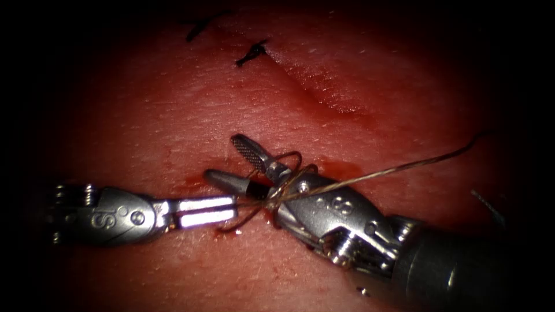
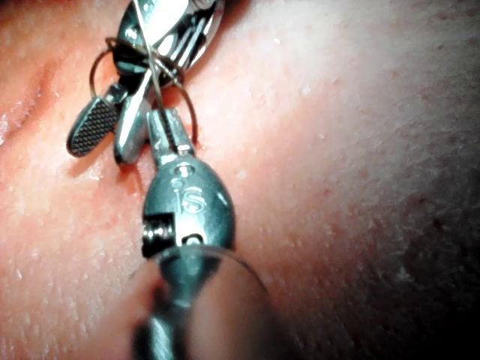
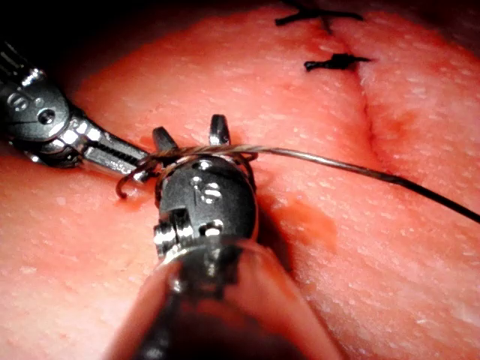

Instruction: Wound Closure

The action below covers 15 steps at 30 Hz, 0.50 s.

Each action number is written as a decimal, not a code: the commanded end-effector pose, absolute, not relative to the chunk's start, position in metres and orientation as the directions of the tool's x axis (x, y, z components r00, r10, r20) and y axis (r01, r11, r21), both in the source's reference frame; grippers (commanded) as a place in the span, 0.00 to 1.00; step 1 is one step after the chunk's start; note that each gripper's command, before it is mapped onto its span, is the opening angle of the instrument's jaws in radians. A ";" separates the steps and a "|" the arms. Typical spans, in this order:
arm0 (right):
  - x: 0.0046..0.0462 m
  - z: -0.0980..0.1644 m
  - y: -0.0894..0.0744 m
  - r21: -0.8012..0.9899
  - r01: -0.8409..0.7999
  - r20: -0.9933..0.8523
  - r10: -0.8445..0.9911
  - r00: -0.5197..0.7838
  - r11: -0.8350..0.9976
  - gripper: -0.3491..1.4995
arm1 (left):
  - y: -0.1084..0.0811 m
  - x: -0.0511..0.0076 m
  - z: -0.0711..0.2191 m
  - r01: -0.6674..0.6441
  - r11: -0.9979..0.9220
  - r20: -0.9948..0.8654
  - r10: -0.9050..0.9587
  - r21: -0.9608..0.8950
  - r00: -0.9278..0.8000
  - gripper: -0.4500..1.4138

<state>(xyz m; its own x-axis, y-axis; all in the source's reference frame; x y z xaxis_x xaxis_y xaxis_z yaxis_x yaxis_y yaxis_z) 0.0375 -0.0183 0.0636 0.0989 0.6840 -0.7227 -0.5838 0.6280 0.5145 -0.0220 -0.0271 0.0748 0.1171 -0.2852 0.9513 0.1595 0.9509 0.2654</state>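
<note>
The right tool (image 1: 223, 156) comes in from the lower right with its jaws open. Thread (image 1: 404, 167) is looped around those jaws and runs off to the right across the tissue (image 1: 173, 115). My left tool (image 1: 234, 205) reaches in from the left, shut on the thread at the loops beside the right tool's jaws. A short curled thread end (image 1: 231, 225) hangs below that grip. In the right wrist view the right tool (image 3: 189, 127) is open, the thread (image 3: 360, 166) crosses it, and the left tool (image 3: 146, 159) meets the loop. In the left wrist view the left tool (image 2: 161, 116) touches the loops.
The cut (image 1: 324, 92) runs diagonally above the tools, to the upper right. Two dark tied stitches (image 1: 251, 55) (image 1: 199, 26) sit at its far end. Red fluid (image 1: 341, 167) stains the tissue by the right tool. A loose strand (image 1: 488, 205) lies at the far right.
</note>
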 end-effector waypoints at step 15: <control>0.0395 0.068 -0.021 0.559 -0.589 -0.589 0.779 0.213 0.584 0.38 | -0.029 -0.0227 0.076 0.134 0.956 0.951 -0.277 0.260 0.138 0.00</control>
<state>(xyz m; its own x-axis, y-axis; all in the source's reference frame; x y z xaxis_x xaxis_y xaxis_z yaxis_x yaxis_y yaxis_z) 0.0386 -0.0215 0.0673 0.2139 0.7841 -0.5826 -0.5923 0.5784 0.5609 -0.0221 -0.0286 0.0758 0.1395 -0.2796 0.9499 0.1352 0.9557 0.2614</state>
